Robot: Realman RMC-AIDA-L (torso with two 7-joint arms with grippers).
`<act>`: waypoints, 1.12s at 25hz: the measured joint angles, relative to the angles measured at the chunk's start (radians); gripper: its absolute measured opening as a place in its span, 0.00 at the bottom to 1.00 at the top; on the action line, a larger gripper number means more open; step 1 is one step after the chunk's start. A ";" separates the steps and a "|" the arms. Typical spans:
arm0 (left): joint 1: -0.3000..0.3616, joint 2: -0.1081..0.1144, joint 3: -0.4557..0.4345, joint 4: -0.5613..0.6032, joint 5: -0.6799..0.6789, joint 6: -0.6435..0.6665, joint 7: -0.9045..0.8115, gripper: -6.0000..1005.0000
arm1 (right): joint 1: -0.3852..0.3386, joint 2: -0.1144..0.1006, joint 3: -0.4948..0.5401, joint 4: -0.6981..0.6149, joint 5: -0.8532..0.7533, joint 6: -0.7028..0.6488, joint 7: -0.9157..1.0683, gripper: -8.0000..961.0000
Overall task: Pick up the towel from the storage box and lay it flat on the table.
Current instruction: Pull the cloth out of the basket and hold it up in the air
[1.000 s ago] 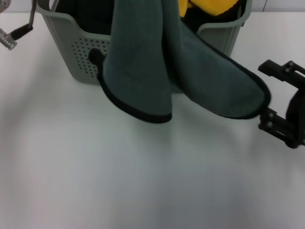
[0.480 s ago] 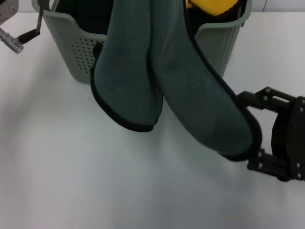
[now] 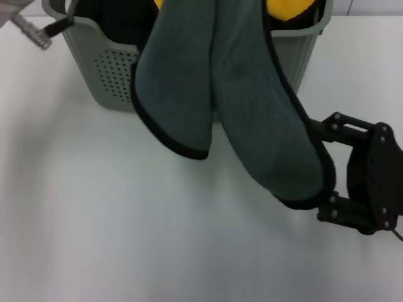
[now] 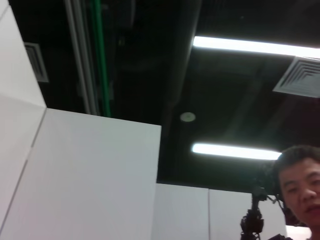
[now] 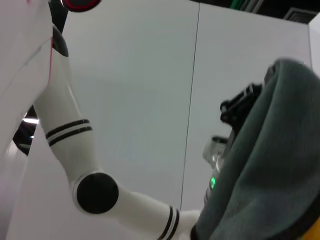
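Note:
The dark grey-green towel (image 3: 252, 126) with black trim hangs in two folds from above the frame, in front of the sage storage box (image 3: 101, 69) at the back of the white table (image 3: 126, 245). My right gripper (image 3: 320, 170) is at the right, well above the table, part open at the towel's lower right corner; the cloth hides its tips. My left gripper (image 5: 240, 106) shows only in the right wrist view, at the top edge of the towel (image 5: 270, 170), holding it up.
Yellow cloths (image 3: 289, 7) lie in the box behind the towel. A silver and black part of my left arm (image 3: 38, 33) sticks in at the far left by the box rim. The left wrist view shows ceiling, white wall panels and a person.
My right gripper has moved left and toward me, carrying the towel's corner with it. The left fold has swung slightly. The left arm part has shifted up and right.

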 joint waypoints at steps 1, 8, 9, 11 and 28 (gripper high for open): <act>-0.008 -0.001 0.000 0.000 0.001 0.000 0.000 0.05 | 0.007 0.000 -0.011 -0.004 -0.001 0.015 0.019 0.64; -0.065 -0.002 0.001 -0.002 0.053 -0.002 0.020 0.06 | 0.047 0.000 -0.077 -0.006 0.002 0.027 0.057 0.64; -0.071 0.000 0.001 -0.002 0.065 -0.003 0.029 0.06 | 0.051 0.000 -0.085 -0.006 0.000 0.026 0.062 0.64; -0.074 0.003 -0.001 -0.002 0.083 -0.004 0.042 0.06 | 0.055 0.000 -0.097 -0.014 -0.001 0.024 0.073 0.64; -0.064 0.044 -0.008 -0.010 0.128 -0.135 0.104 0.06 | 0.051 -0.022 -0.156 -0.098 -0.005 0.022 0.152 0.64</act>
